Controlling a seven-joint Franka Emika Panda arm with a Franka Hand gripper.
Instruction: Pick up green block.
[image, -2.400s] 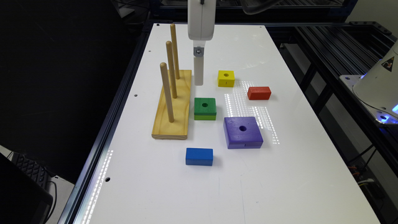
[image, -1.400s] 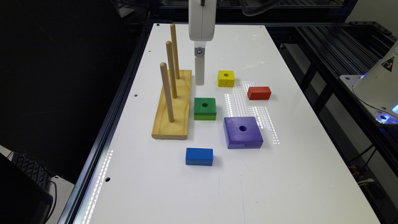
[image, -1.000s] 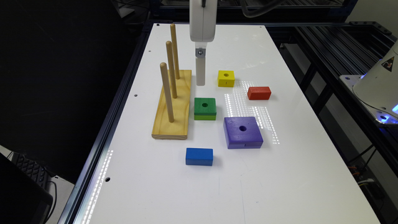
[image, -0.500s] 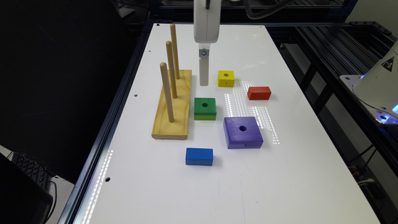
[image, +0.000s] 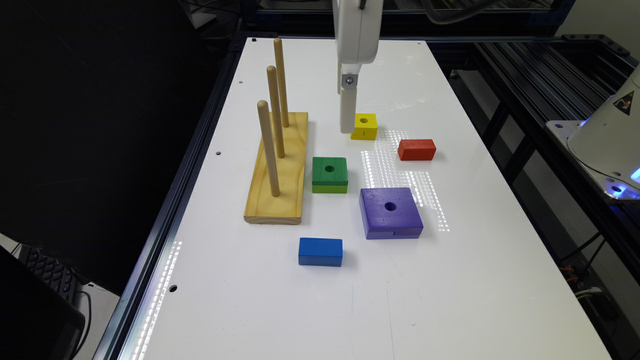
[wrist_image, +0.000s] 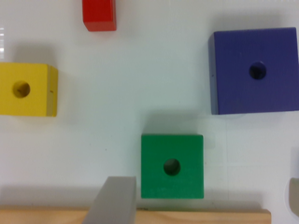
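Flat on the white worktop (image: 450, 280) lies the green block (image: 330, 174), hole up, dark green layer over lime. It is square, so it has no long axis; its edges run parallel to the wooden peg base (image: 277, 170) just beside it on the exterior view's left. The tool (image: 347, 120) hangs high above the worktop, roughly over the green block and not touching it. In the wrist view one grey finger (wrist_image: 113, 200) shows beside the green block (wrist_image: 172, 165) and a sliver of the other (wrist_image: 294, 191) at the far edge, so the tool stands spread apart. A purple block (image: 390, 212) sits near the green one.
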